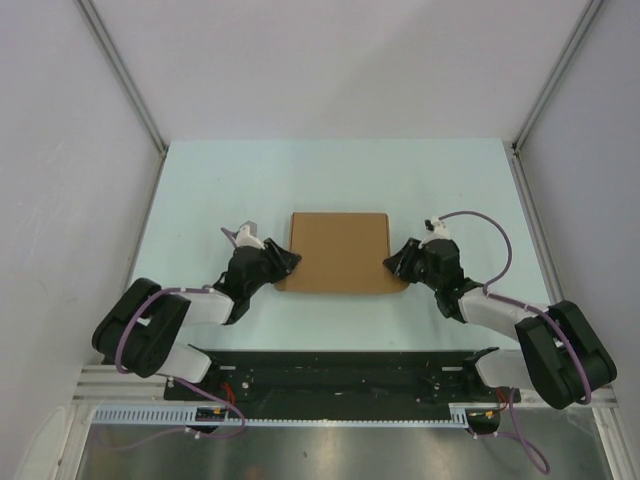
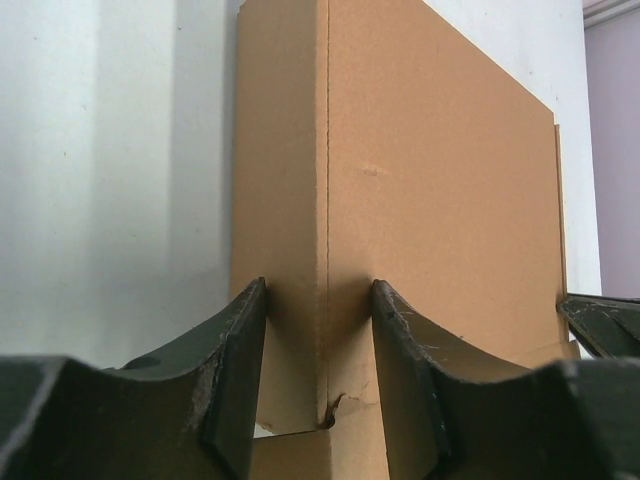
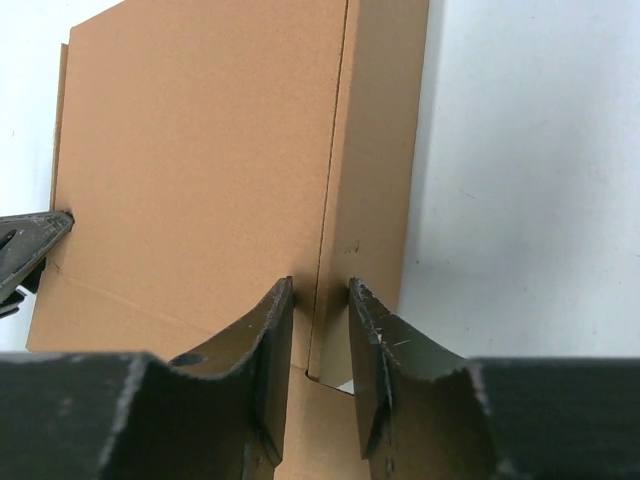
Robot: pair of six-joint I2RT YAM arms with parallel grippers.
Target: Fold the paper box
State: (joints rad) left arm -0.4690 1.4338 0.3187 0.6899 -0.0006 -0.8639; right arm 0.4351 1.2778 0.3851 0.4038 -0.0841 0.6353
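Observation:
The paper box (image 1: 340, 250) lies flat and closed, a brown cardboard rectangle in the middle of the table. My left gripper (image 1: 290, 262) is at its near left corner. In the left wrist view its jaws (image 2: 318, 287) straddle the box's left edge (image 2: 430, 180), one finger against the side wall and one on the top face. A small tear shows at the corner crease. My right gripper (image 1: 393, 262) is at the near right corner. Its jaws (image 3: 320, 285) are pinched narrowly over the right edge of the box (image 3: 200, 150).
The pale green table top (image 1: 200, 190) is bounded by white walls and slanted aluminium posts (image 1: 125, 75). A black rail (image 1: 340, 372) carrying the arm bases runs along the near edge. Each wrist view shows the opposite gripper's tip (image 2: 600, 320) at the box's other corner.

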